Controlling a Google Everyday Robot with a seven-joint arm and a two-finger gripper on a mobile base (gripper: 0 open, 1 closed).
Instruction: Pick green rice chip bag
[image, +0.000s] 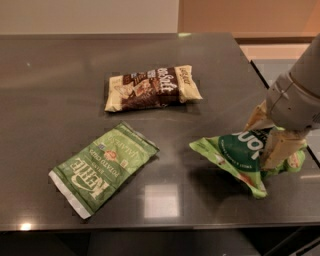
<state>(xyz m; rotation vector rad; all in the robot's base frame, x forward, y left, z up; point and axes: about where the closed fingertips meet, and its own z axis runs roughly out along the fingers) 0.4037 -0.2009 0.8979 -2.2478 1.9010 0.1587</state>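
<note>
counter (60, 75): dark, smooth, glossy, mirrors lights | green rice chip bag (232, 155): crinkled shiny plastic film | end effector (260, 145), at counter's right edge, clamped on that bag: matt tan, smooth grey casing above
</note>
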